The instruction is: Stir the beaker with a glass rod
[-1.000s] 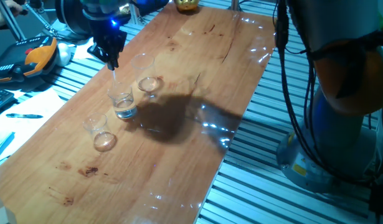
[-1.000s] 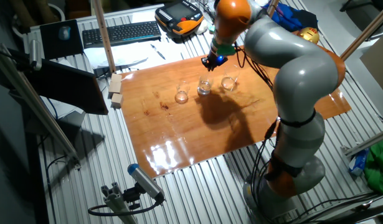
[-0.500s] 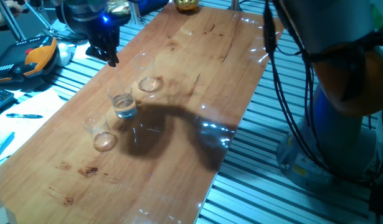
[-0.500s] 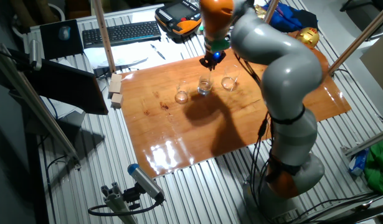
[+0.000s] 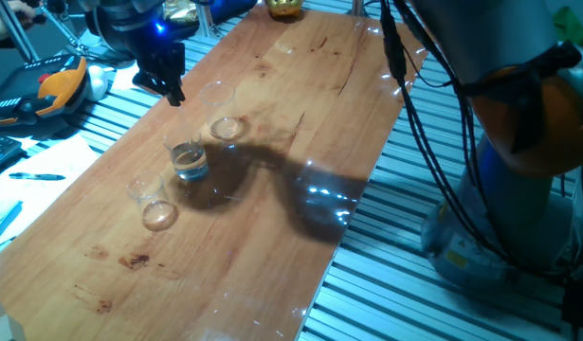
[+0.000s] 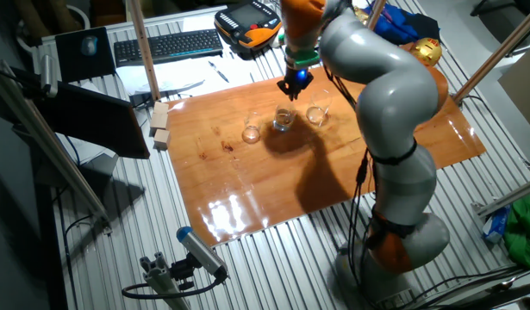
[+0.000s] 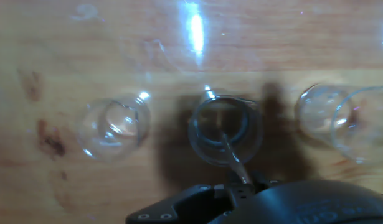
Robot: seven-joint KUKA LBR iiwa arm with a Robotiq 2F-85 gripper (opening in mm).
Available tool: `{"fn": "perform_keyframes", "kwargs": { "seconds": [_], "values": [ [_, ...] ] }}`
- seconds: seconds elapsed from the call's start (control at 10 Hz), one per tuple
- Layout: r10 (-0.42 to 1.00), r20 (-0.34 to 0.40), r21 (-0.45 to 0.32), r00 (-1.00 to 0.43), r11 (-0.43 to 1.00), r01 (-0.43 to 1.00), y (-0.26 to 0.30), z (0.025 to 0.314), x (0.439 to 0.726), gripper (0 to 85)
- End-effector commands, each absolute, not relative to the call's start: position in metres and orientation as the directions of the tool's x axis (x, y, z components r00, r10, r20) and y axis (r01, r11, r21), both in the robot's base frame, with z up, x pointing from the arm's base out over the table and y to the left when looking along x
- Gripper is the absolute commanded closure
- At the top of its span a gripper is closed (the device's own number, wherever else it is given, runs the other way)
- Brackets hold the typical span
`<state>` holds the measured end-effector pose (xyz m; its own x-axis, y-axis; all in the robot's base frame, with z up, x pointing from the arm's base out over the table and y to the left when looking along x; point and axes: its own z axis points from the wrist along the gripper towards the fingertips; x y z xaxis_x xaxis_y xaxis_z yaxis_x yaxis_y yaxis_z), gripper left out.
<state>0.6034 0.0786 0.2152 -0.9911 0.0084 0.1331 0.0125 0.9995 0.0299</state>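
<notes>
The beaker (image 5: 187, 161) stands in the middle of a row of three on the wooden board (image 5: 300, 104), with a bright whitish base. It also shows in the other fixed view (image 6: 283, 120) and in the hand view (image 7: 225, 129). My gripper (image 5: 168, 81) hangs above it, toward the board's left edge, and is shut on the glass rod (image 7: 232, 157). The gripper also shows in the other fixed view (image 6: 295, 83) and in the hand view (image 7: 238, 186). The thin clear rod slants down from the fingers into the beaker's mouth. It is barely visible in the fixed views.
A smaller clear beaker (image 5: 154, 203) stands near the beaker and a taller wider one (image 5: 221, 112) just beyond it. An orange and black pendant (image 5: 54, 87) lies left of the board. A keyboard (image 6: 165, 45) and wooden blocks (image 6: 161, 126) lie off the board.
The arm's body has swung over and its shadow has slid left onto the beaker. The gripper stayed above the beaker, shifting only slightly with the rod.
</notes>
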Motion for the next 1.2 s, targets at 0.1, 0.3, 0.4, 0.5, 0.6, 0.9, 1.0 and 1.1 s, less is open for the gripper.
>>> {"fn": "perform_keyframes", "kwargs": {
  "seconds": [0.1, 0.3, 0.4, 0.5, 0.6, 0.9, 1.0, 1.1],
  "values": [
    [0.092, 0.112, 0.109, -0.989, 0.989, 0.104, 0.080, 0.211, 0.605, 85.0],
    [0.124, 0.048, 0.112, -0.991, 0.985, 0.129, 0.080, 0.211, 0.606, 85.0],
    [0.125, 0.002, 0.106, -0.992, 0.986, 0.125, 0.080, 0.212, 0.606, 85.0],
    [0.106, -0.044, 0.096, -0.993, 0.990, 0.102, 0.080, 0.213, 0.606, 85.0],
    [0.074, -0.086, 0.069, -0.994, 0.995, 0.068, 0.080, 0.214, 0.607, 85.0],
    [-0.094, -0.135, -0.021, -0.986, 0.996, -0.092, 0.078, 0.217, 0.608, 85.0],
    [-0.140, -0.103, -0.051, -0.985, 0.989, -0.136, 0.078, 0.219, 0.607, 85.0],
    [-0.179, -0.040, -0.072, -0.983, 0.982, -0.176, 0.076, 0.221, 0.605, 85.0]
  ]
}}
